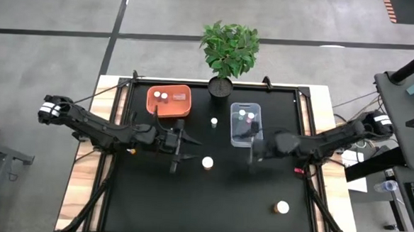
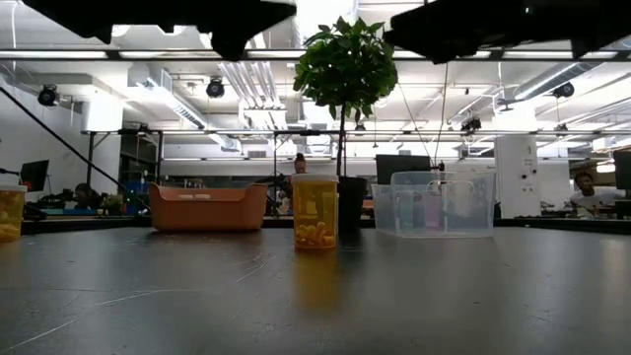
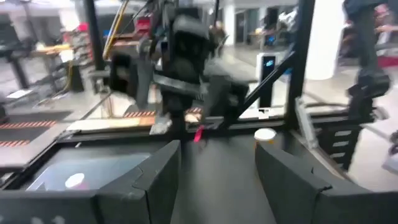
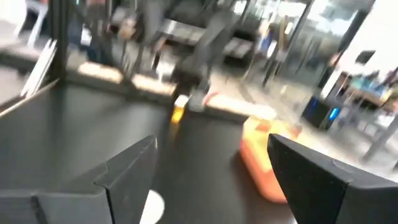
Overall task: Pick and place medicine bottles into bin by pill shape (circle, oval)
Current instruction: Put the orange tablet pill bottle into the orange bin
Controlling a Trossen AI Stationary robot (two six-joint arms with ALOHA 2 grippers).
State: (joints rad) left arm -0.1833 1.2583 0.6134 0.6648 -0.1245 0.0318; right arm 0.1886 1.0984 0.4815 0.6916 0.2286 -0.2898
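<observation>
A white-capped amber bottle (image 1: 207,162) stands upright mid-table between my two grippers; it also shows in the low view (image 2: 315,210). A smaller white bottle (image 1: 214,121) stands farther back, and another capped bottle (image 1: 282,206) stands near the front right. The orange bin (image 1: 169,101) holds two bottles, and the clear bin (image 1: 245,124) holds a few. My left gripper (image 1: 185,149) is open and empty, left of the middle bottle. My right gripper (image 1: 252,151) is open and empty, beside the clear bin's near end.
A potted green plant (image 1: 229,53) stands at the table's far edge between the bins. In the low view, another amber bottle (image 2: 10,212) shows at the left edge. Bare black table (image 1: 188,207) lies toward the near edge.
</observation>
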